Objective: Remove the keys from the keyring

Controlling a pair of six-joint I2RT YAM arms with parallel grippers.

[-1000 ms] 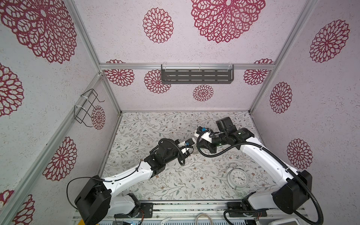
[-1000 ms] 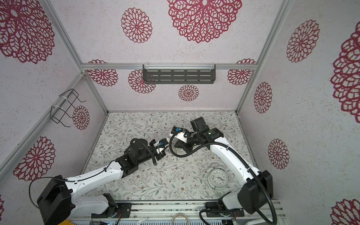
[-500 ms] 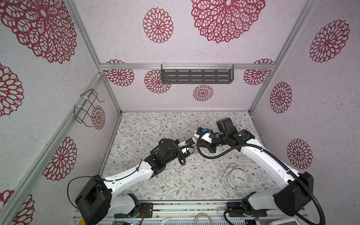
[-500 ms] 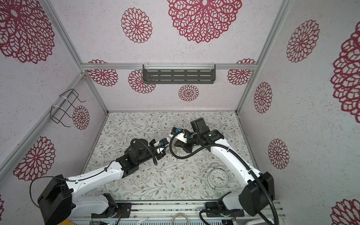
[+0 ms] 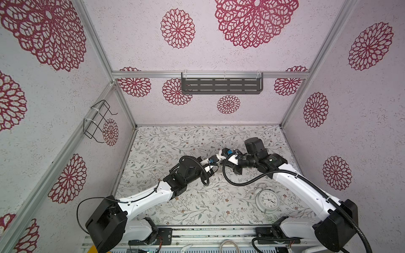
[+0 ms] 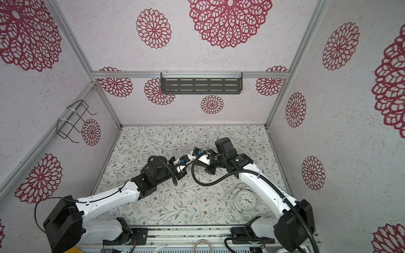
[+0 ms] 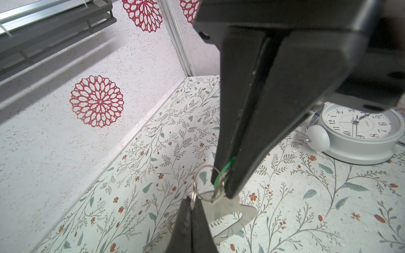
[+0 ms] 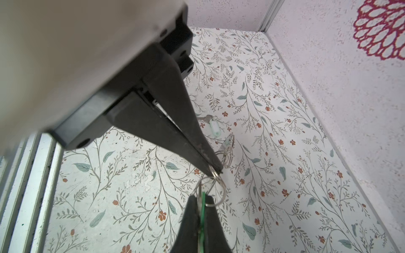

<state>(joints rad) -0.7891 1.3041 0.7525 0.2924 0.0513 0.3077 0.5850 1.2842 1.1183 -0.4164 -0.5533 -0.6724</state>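
- A white alarm clock (image 5: 267, 200) is being carried face-up by the floral table (image 5: 219, 203), near the front edge and toward the right edge, in both top views.
- Above the middle of the table, the two grippers are being held tip to tip, clear of the surface.
- The right gripper is being seen clamped on the bright green tag (image 7: 226, 167), whose edge is showing between the fingertips.
- A pale flat piece (image 7: 230, 213) is being seen just below those fingertips, too blurred to be named.
- The left gripper is being seen pinched tight on a small wire loop of the keyring (image 8: 225, 188).
- The keyring, a run of linked split rings, is being stretched between the two grippers, with one ring reaching into the right gripper beside the green tag.
- More rings (image 8: 228, 153) are being seen just beyond the left fingertips; whether they are hanging or lying cannot be told.
- The key with the pale whitish tag (image 8: 213, 128) is being seen lying flat on the table beyond the grippers, apart from the rings.
- A grey slotted shelf (image 5: 221, 86) is being carried by the back wall.
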